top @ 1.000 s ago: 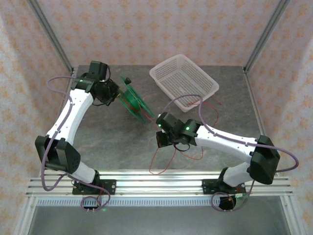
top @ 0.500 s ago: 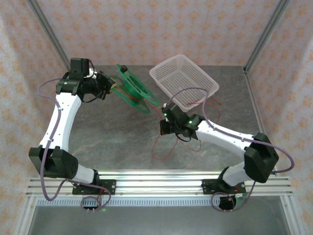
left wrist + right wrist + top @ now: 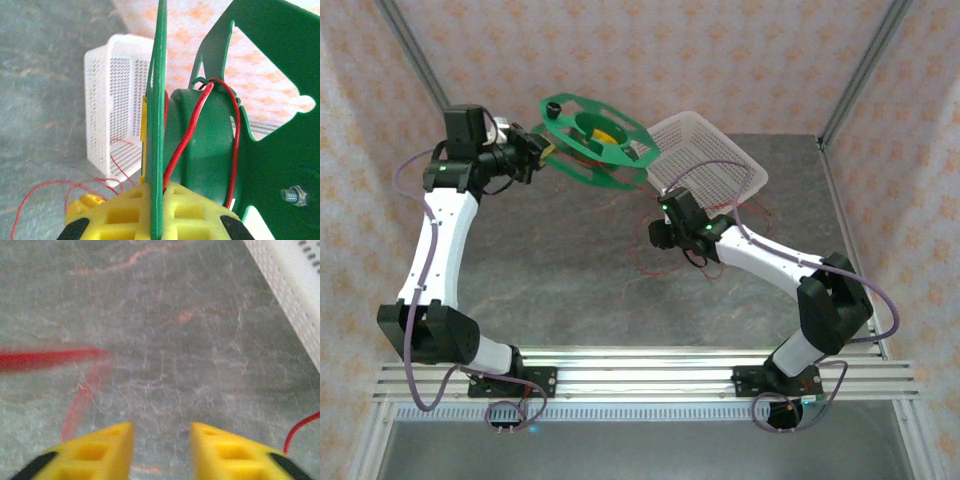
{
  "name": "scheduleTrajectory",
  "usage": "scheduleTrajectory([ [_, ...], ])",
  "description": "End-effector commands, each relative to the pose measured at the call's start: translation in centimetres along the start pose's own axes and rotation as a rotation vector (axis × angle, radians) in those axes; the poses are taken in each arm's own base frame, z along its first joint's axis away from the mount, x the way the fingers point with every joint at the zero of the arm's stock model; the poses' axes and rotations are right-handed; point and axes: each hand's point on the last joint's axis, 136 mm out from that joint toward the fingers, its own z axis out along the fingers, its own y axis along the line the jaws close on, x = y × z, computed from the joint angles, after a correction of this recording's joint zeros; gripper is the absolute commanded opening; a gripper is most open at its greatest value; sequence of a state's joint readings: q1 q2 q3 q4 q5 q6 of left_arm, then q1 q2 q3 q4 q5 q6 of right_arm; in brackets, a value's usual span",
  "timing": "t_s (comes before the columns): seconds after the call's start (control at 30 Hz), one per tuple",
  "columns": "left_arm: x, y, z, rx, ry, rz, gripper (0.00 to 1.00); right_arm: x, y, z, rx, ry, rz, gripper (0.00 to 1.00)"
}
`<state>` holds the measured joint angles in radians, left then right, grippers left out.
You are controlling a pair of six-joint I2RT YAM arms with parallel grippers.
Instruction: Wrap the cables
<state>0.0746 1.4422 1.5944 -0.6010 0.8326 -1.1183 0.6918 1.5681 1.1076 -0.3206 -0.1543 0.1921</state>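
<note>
My left gripper (image 3: pixel 533 152) holds a green spool (image 3: pixel 595 140) up at the back left, tilted nearly flat. In the left wrist view its yellow fingers (image 3: pixel 125 210) are shut on the spool's thin flange (image 3: pixel 159 115), with the gripper (image 3: pixel 159 189) at the rim. Thin red cable (image 3: pixel 197 125) runs over the green hub. The rest of the cable (image 3: pixel 636 250) lies in loose loops on the table around my right gripper (image 3: pixel 660 236). In the right wrist view that gripper (image 3: pixel 162 432) stands open over bare table, with a blurred red strand (image 3: pixel 50 359) to its left.
A white perforated basket (image 3: pixel 732 148) sits at the back right, close beside the spool and my right arm; some red cable trails by its near edge (image 3: pixel 757 212). The basket (image 3: pixel 107 100) also shows behind the spool. Patterned walls enclose the grey table (image 3: pixel 560 270).
My left arm has lifted the spool up and back, turning it flatter. My right gripper has moved toward the basket and opened, and the cable loops have drawn in toward it.
</note>
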Motion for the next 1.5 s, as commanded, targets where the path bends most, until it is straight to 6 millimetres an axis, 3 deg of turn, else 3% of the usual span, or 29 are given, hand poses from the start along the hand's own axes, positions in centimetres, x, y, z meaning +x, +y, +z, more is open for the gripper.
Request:
scheduleTrajectory([
  [0.0,0.9,-4.9,-2.5,0.123,-0.016,0.160,0.00,-0.2,1.1,-2.5,-0.059,0.012,0.011,0.44],
  [0.17,1.0,-4.6,-2.1,0.091,-0.009,0.201,0.00,-1.1,4.3,-6.4,-0.262,-0.055,0.009,0.60],
  [0.23,1.1,-4.5,-2.2,0.073,-0.012,0.231,0.00,-1.6,5.8,-8.4,-0.362,-0.098,0.001,0.70],
  [0.4,2.0,-4.5,-2.0,0.068,0.009,0.266,0.00,-3.8,7.4,-12.0,-0.481,-0.232,0.017,0.85],
  [0.6,3.8,-4.7,-1.3,0.063,0.047,0.305,0.00,-7.6,8.4,-13.9,-0.547,-0.349,0.157,0.87],
  [0.73,3.7,-4.5,-1.6,0.044,0.033,0.321,0.00,-8.7,9.4,-16.1,-0.619,-0.359,0.215,0.86],
  [0.87,3.7,-4.9,-2.2,0.038,0.019,0.345,0.00,-7.6,8.2,-17.6,-0.573,-0.317,0.266,0.81],
  [1.0,3.9,-5.5,-2.8,0.044,0.015,0.363,0.00,-4.7,6.8,-18.3,-0.508,-0.192,0.332,0.75],
  [1.23,4.3,-6.2,-3.7,0.052,0.010,0.386,0.00,0.4,3.5,-17.5,-0.312,0.038,0.439,0.67],
  [1.47,4.6,-6.3,-4.2,0.060,0.007,0.392,0.00,0.4,1.0,-15.8,-0.203,0.106,0.513,0.53],
])
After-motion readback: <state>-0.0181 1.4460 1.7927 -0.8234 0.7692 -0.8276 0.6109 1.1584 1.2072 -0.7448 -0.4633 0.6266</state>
